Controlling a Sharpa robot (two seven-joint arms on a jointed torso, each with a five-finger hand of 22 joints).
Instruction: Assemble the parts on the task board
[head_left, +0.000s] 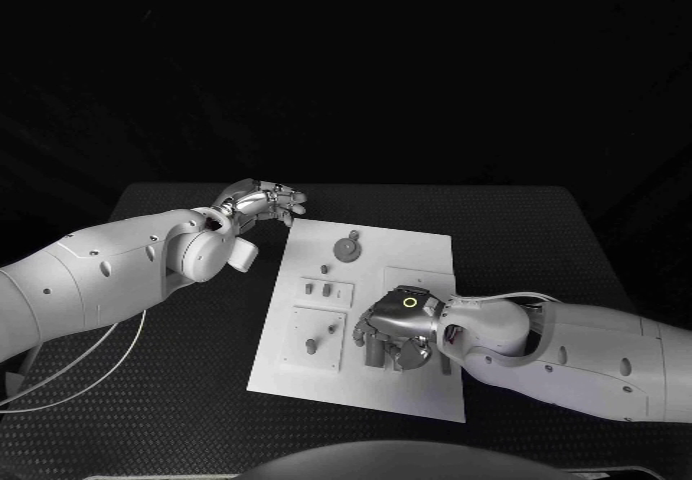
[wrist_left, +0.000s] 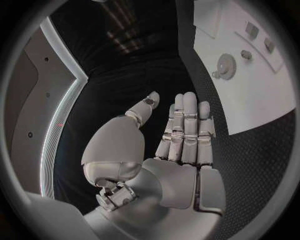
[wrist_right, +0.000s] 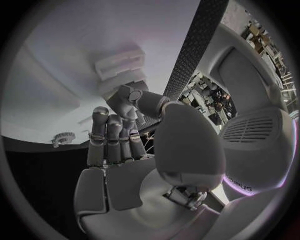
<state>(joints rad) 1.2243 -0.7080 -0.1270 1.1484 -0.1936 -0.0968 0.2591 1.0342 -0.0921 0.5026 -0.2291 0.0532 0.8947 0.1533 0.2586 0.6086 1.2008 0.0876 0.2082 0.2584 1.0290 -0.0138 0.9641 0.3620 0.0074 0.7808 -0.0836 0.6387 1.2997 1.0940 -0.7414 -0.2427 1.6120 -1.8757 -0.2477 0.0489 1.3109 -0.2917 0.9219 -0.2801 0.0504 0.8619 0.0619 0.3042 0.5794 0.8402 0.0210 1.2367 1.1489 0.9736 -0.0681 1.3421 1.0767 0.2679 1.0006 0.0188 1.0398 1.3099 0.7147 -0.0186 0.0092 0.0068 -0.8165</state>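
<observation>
The white task board (head_left: 418, 255) lies in the middle of the black table. On it I see a grey gear (head_left: 348, 246), two small grey parts (head_left: 319, 291) in a slot plate, and a grey peg (head_left: 310, 346) on a square plate. My right hand (head_left: 392, 330) hovers over the board's near right part, fingers pointing down at it, and nothing shows in its grasp. In the right wrist view its thumb (wrist_right: 128, 95) sits close to a raised white block (wrist_right: 117, 66). My left hand (head_left: 263, 204) hangs off the board's far left corner, fingers straight and empty (wrist_left: 184, 130).
The left wrist view shows the board (wrist_left: 250, 100) with the gear (wrist_left: 225, 65) and small parts (wrist_left: 253, 30). Black textured matting (head_left: 173, 400) surrounds the board. A white cable (head_left: 87, 360) loops under the left arm.
</observation>
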